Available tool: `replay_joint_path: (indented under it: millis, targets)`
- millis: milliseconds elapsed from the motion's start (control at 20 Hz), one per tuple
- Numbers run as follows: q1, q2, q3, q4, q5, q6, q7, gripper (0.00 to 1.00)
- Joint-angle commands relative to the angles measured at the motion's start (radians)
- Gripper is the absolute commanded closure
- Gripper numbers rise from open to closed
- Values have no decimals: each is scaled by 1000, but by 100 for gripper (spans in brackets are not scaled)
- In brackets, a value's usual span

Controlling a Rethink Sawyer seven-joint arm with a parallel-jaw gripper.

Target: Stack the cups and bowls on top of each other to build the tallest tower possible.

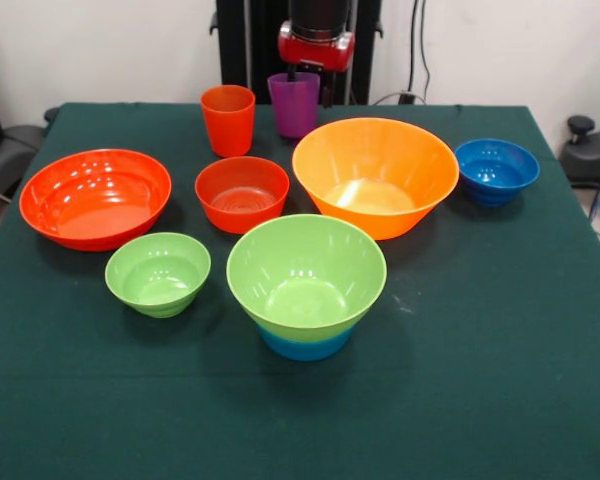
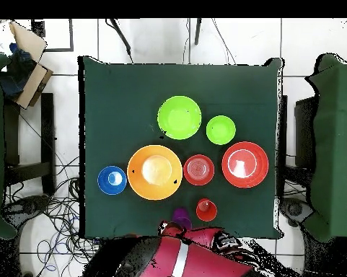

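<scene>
Green cloth covers the surface point(image 1: 500, 400), and from my front camera I see a broad bare band along its near edge and more free room down the right side.

Largest piece is the yellow-orange bowl point(image 1: 376, 175), right of centre, its rim close to the dark blue bowl point(image 1: 496, 170), which sits nearest the right edge. The large red-orange bowl point(image 1: 95, 197) lies far left, close to that edge. The tower point(image 1: 306, 285) stands in front, near the middle: a light green bowl point(image 1: 306, 268) nested on a light blue bowl point(image 1: 305, 345), only the blue base showing beneath. The medium red-orange bowl point(image 1: 242, 192) sits between the two big bowls, just apart from each. The small light green bowl point(image 1: 158, 272) is left of the tower with a clear gap between them.

At the far edge stand the orange-red cup point(image 1: 228, 119) and the purple cup point(image 1: 294, 103), upright, side by side and near each other.

My hand point(image 1: 307, 72) hangs right at the purple cup's rim; I cannot tell whether its fingers are spread or pinching the cup. Overhead, the arm covers part of that cup.
</scene>
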Motion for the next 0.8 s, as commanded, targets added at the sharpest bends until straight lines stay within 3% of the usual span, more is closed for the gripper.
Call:
replay_joint_path:
  millis: [50, 200, 350, 500, 800]
  targets:
    - [32, 19, 48, -80, -59, -54, 27, 100]
    - [-3, 13, 76, -71, -73, -58, 27, 100]
    - [11, -36, 69, -46, -27, 49, 39, 100]
    - [-20, -73, 113, -20, -12, 99, 35, 100]
    - [-160, -199, 274, 38, 74, 377, -52, 100]
